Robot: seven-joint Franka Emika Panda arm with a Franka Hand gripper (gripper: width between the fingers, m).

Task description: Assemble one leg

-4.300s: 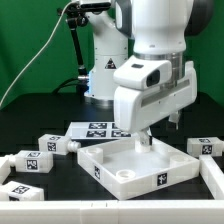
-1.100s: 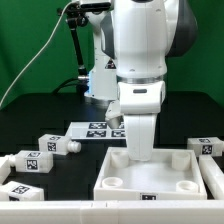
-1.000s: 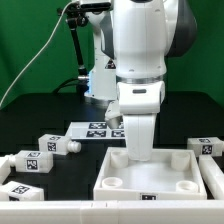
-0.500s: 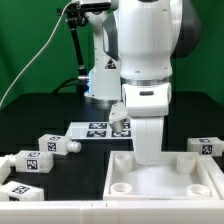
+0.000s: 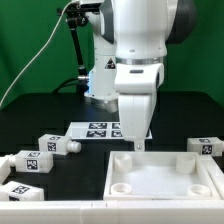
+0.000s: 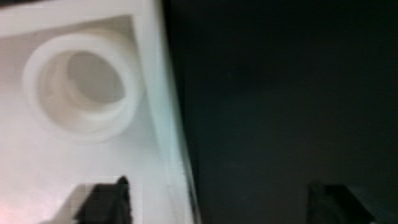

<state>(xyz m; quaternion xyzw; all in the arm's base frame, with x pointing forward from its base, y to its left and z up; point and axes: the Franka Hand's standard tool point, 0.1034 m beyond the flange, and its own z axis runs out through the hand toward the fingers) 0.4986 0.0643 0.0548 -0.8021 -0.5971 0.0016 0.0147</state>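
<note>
The large white tray-like piece [image 5: 165, 176] with round corner sockets lies at the front of the table. My gripper [image 5: 137, 146] hangs just above its far rim, open and empty. In the wrist view my gripper [image 6: 222, 205] straddles the tray's edge [image 6: 157, 110]: one fingertip [image 6: 107, 200] is over the tray, the other over the black table. A corner socket [image 6: 80, 85] shows close by. Three legs, white posts with marker tags, lie at the exterior view's left [image 5: 55, 145] [image 5: 30, 160] [image 5: 14, 190]. Another leg [image 5: 203, 146] lies at the right.
The marker board [image 5: 93, 129] lies flat behind the tray, near the robot base. A white rail [image 5: 50, 208] runs along the table's front edge. A black stand with a cable rises at the back left [image 5: 76, 50].
The tray has been turned square and slid toward the exterior view's right. Since half a second ago my gripper has risen off the tray's far rim and shifted slightly toward the view's left.
</note>
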